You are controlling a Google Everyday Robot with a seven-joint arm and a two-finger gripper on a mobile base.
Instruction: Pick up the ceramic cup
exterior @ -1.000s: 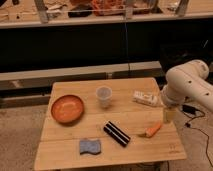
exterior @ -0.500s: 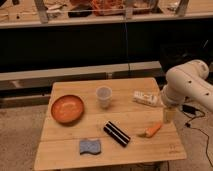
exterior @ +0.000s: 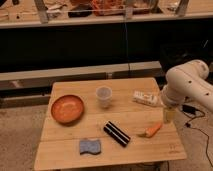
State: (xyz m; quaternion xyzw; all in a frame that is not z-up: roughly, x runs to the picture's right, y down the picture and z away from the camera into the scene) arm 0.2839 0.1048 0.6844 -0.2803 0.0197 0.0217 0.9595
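Ceramic cup (exterior: 104, 96) upright | tool (exterior: 169, 115) well apart, at table (exterior: 150, 150) edge

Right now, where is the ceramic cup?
The ceramic cup stands mid-back on the table, right of the orange bowl; the gripper hangs at its right edge.

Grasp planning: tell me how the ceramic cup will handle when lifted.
The ceramic cup looks rigid, probably light, being small. Its smooth tapered wall may slip. Upright, it could tip if nudged. The gripper hangs at the right edge of the table, apart.
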